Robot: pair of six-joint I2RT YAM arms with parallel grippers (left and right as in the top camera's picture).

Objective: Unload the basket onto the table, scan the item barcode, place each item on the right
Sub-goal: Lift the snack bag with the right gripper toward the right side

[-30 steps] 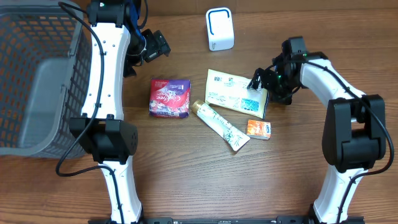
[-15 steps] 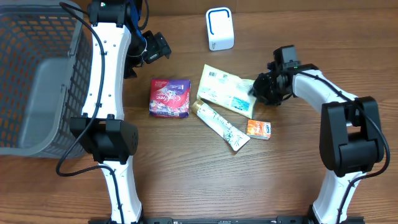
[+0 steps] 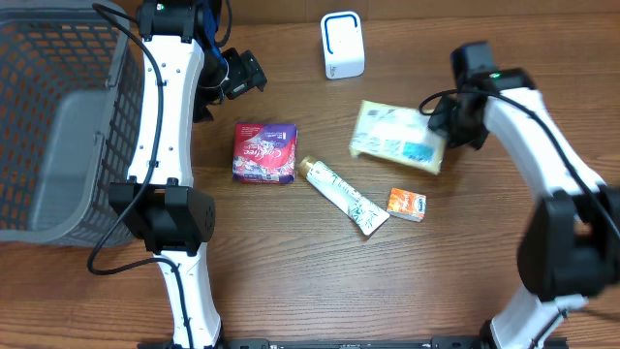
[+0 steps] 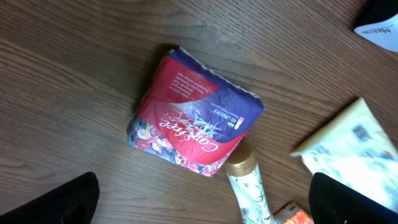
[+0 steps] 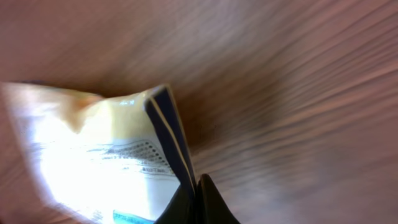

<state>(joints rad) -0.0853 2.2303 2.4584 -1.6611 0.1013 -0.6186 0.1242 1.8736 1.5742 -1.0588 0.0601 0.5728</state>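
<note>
right wrist: right gripper (image 5: 196,198) clamps pouch (image 5: 93,162) edge | overhead only: grey basket (image 3: 39,78)

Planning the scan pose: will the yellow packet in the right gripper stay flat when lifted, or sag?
Probably sags somewhat: the yellow packet looks like a thin, soft pouch, pinched only at one edge by the right gripper. Likely light, since that edge pinch seems enough. Its glossy film might slip.

A brown wood-grain table (image 3: 291,271) fills every view under even light, its grain running left to right overhead.
</note>
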